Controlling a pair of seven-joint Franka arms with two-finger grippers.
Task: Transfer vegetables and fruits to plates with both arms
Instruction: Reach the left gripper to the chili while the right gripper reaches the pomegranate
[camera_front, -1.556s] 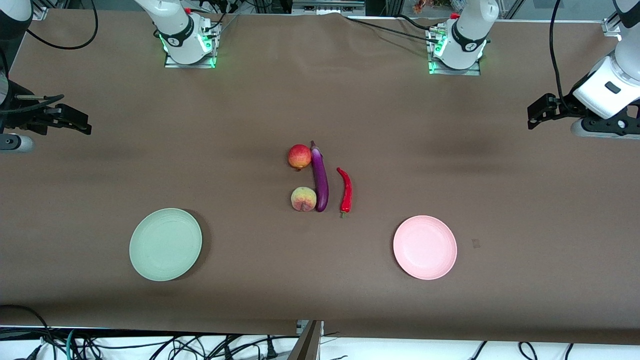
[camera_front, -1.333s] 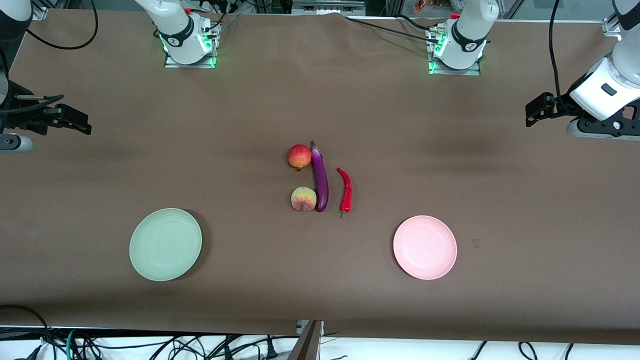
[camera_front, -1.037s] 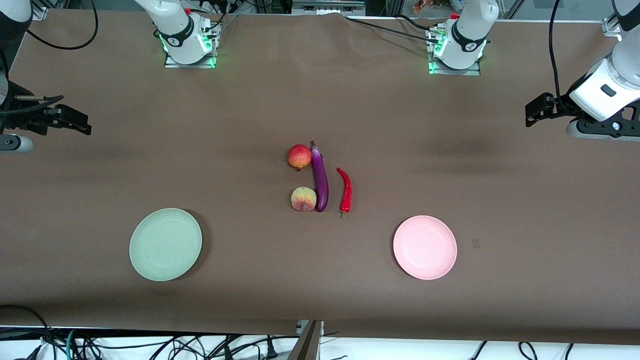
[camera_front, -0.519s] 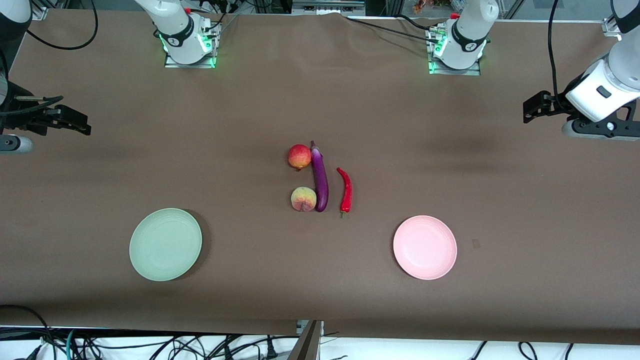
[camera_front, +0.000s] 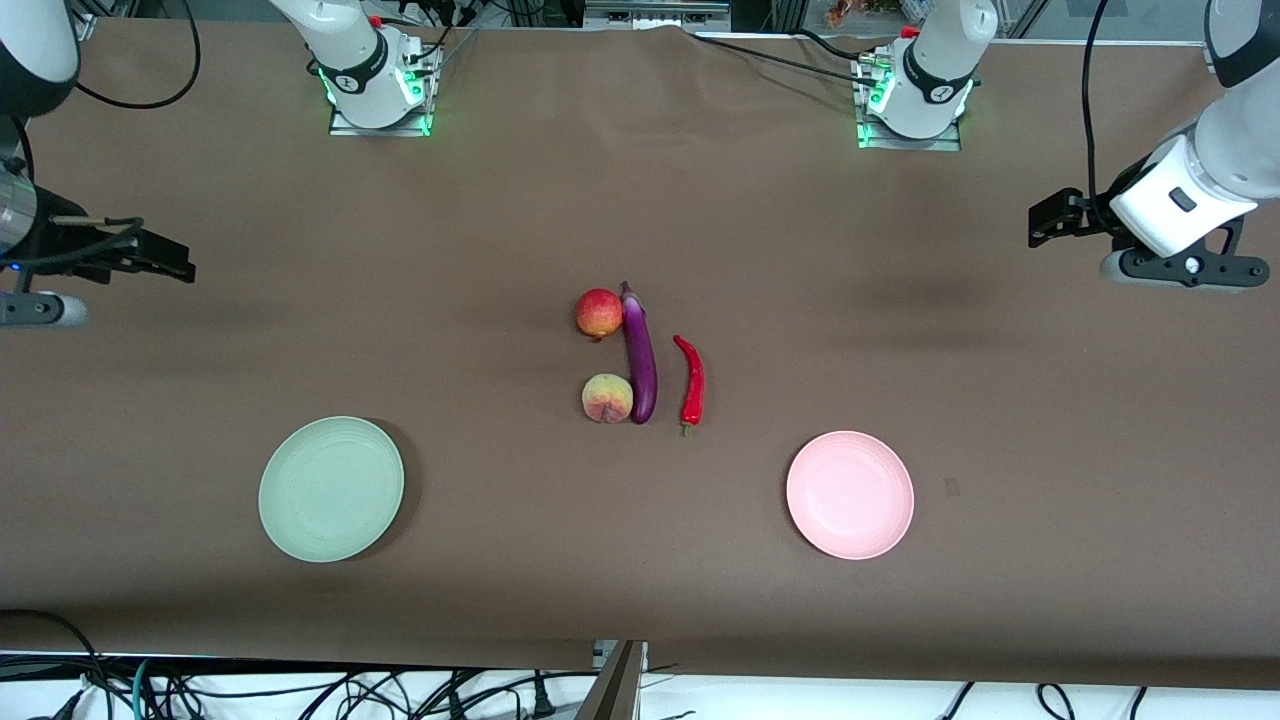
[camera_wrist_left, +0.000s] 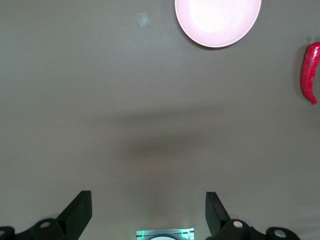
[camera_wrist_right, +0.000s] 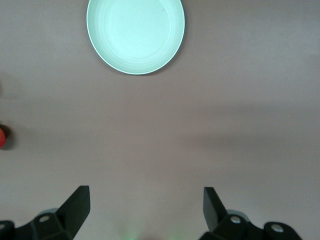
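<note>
In the middle of the table a purple eggplant lies between the fruits and a red chili pepper. The red round fruit and the peach touch the eggplant. The green plate lies toward the right arm's end and the pink plate toward the left arm's end. Both plates are nearer the front camera than the produce. My left gripper hangs open over bare table; its wrist view shows its own tips, the pink plate and the chili. My right gripper is open over bare table, with the green plate in view.
The two arm bases stand along the table's back edge with cables trailing. A small pale mark sits on the brown cloth beside the pink plate. Loose cables hang below the table's front edge.
Both grippers have drifted inward from the table's ends, the left one more than the right. Both stay open. The produce and plates have not moved.
</note>
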